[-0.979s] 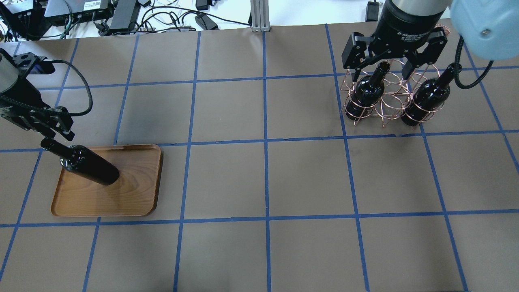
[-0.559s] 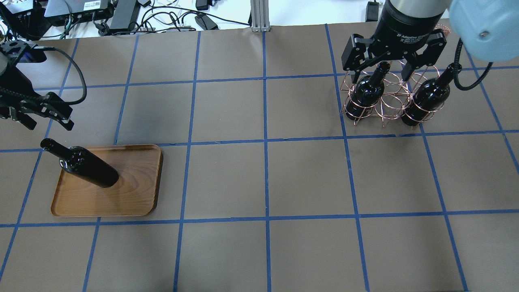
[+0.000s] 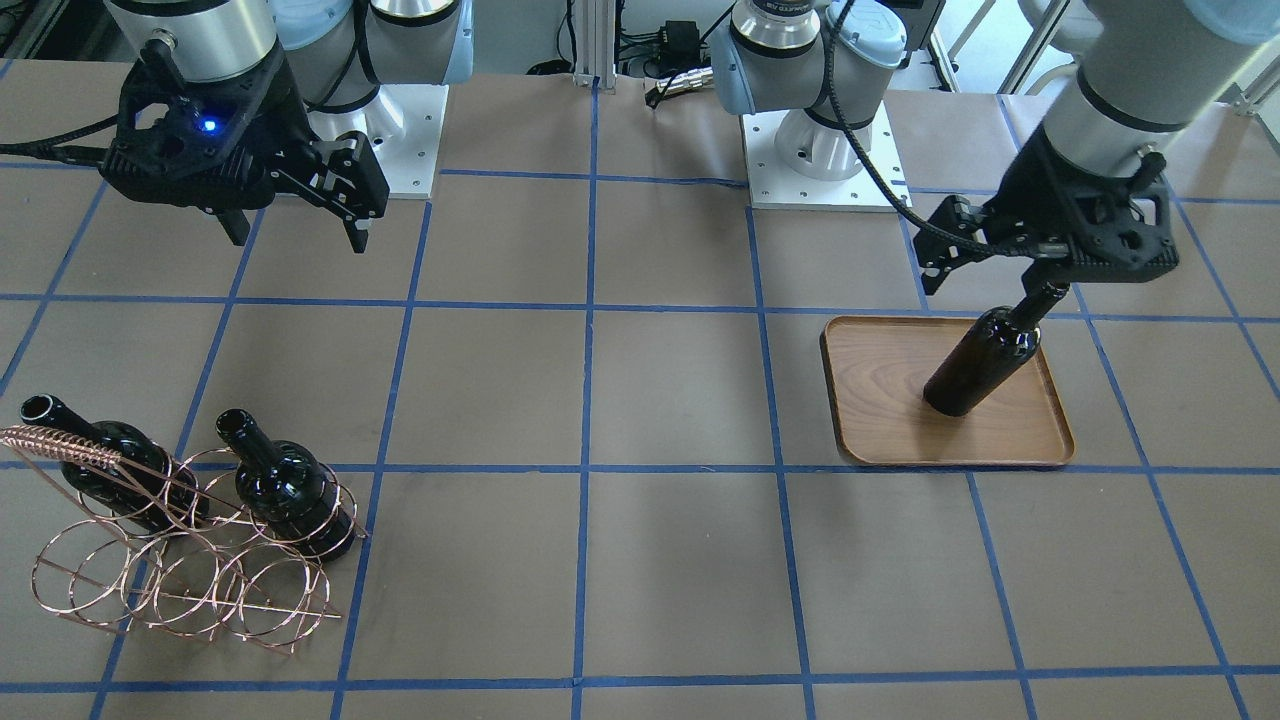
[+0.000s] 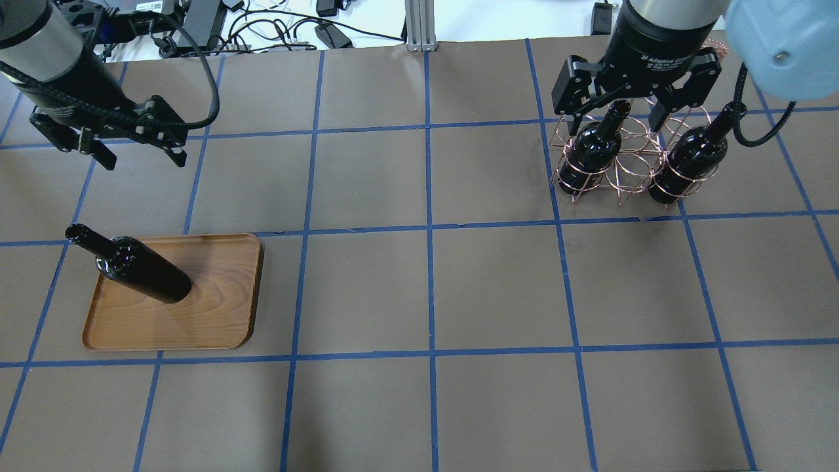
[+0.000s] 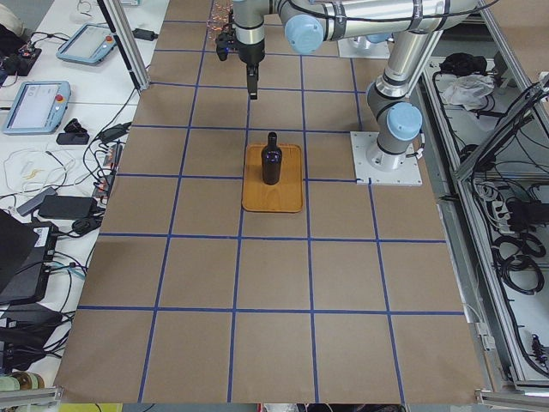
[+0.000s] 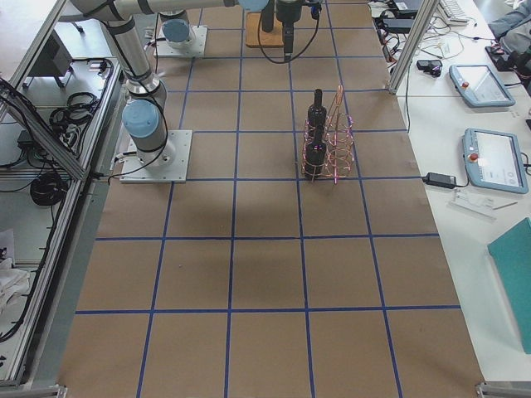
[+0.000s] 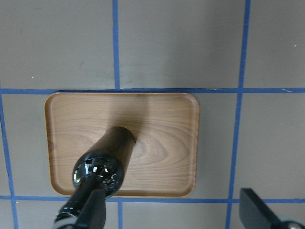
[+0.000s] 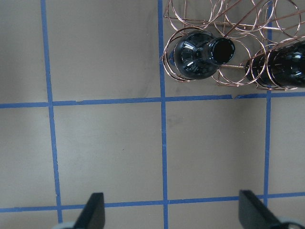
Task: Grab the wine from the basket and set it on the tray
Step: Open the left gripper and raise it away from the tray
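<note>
One wine bottle (image 4: 141, 269) stands upright on the wooden tray (image 4: 210, 314) at the near left. It also shows in the front view (image 3: 980, 365) and the left wrist view (image 7: 102, 167). My left gripper (image 4: 143, 160) is open and empty, raised beyond the tray, apart from the bottle. Two more wine bottles (image 4: 593, 151) (image 4: 691, 157) stand in the copper wire basket (image 4: 629, 167) at the far right. My right gripper (image 4: 616, 121) is open and empty, high above the basket's left bottle (image 8: 202, 55).
The table is brown paper with a blue tape grid (image 4: 429, 226). The basket's twisted handle (image 3: 60, 440) sticks up beside the bottles. Cables and power bricks (image 4: 196, 23) lie past the far edge. The arm bases (image 3: 815, 150) stand at the robot's side.
My left gripper has let go of the bottle's neck and moved up, away and to the right. The bottle stays upright on the tray. My right gripper has barely moved.
</note>
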### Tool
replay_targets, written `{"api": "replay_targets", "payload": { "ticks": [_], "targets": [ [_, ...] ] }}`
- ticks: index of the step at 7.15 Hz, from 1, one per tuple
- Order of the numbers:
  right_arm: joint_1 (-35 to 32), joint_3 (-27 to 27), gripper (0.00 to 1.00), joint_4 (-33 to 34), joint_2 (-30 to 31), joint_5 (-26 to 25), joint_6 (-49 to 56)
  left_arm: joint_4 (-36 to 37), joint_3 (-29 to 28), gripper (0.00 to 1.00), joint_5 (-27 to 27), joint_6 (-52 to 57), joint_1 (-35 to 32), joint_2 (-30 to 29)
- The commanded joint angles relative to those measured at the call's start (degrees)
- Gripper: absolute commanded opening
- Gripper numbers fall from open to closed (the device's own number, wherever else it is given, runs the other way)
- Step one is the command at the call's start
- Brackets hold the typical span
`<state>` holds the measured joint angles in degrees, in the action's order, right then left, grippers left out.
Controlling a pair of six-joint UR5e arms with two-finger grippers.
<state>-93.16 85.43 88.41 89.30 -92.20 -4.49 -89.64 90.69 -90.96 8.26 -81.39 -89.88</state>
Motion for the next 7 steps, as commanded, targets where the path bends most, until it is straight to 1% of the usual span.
{"api": "replay_targets", "payload": {
  "ticks": [1,2,4,7],
  "targets": [
    [0.0,0.0,1.0,0.01,0.0,0.0,0.01,0.35,0.19,1.0,0.09,-3.33,-7.08,1.63],
    [0.0,0.0,1.0,0.01,0.0,0.0,0.01,0.43,0.45,1.0,0.0,-3.6,-8.42,2.25],
    [0.0,0.09,1.0,0.01,0.0,0.0,0.09,0.44,0.8,1.0,0.61,-3.52,-8.78,3.3],
    [0.0,0.09,1.0,0.01,0.0,0.0,0.01,0.44,1.59,1.0,0.79,-3.08,-8.78,3.31]
  ]
}}
